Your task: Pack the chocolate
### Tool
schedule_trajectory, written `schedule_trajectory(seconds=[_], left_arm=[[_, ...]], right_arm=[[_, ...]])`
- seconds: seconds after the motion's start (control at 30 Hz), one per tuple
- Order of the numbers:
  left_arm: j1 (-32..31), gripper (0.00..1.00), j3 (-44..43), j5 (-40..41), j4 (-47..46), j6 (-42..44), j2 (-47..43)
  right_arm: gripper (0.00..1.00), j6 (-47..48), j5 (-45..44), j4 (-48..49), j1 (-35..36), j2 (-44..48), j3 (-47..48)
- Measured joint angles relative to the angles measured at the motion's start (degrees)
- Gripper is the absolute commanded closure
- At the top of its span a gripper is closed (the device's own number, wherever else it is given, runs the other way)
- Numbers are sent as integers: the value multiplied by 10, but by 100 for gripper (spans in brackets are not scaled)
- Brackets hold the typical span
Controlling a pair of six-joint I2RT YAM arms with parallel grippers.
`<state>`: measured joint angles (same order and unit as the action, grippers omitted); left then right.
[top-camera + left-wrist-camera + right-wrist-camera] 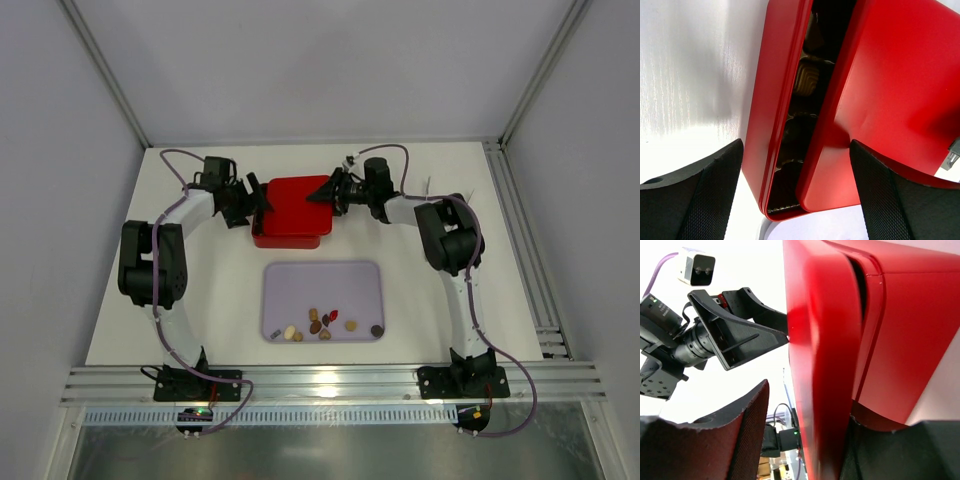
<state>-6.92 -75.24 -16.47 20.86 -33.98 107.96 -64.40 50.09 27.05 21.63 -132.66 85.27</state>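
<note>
Several chocolates, dark, tan, cream and one reddish, lie along the near edge of the lilac tray. The red box stands behind the tray with its red lid tilted on it, the right far corner raised. In the left wrist view the gap between box and lid shows dark compartments and a tan ridged chocolate. My left gripper is open, straddling the box's left corner. My right gripper is open around the lid's raised edge; one finger touches it.
White table top with walls at the back and sides. A metal rail runs along the near edge by the arm bases. The left arm's wrist camera shows across the box in the right wrist view.
</note>
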Motion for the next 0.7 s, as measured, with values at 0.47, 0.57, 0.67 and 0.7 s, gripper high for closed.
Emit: schedule_trajectory(seconds=[0.47, 0.57, 0.67, 0.7], left_arm=[[0, 16, 0, 0, 2, 0, 0], [0, 16, 0, 0, 2, 0, 1], [0, 16, 0, 0, 4, 0, 1], [0, 16, 0, 0, 4, 0, 1]], right_arm=[[43, 123, -42, -196, -1, 32, 47], [41, 141, -50, -224, -1, 38, 52], [40, 147, -51, -231, -1, 42, 51], [40, 147, -50, -231, -1, 42, 50]])
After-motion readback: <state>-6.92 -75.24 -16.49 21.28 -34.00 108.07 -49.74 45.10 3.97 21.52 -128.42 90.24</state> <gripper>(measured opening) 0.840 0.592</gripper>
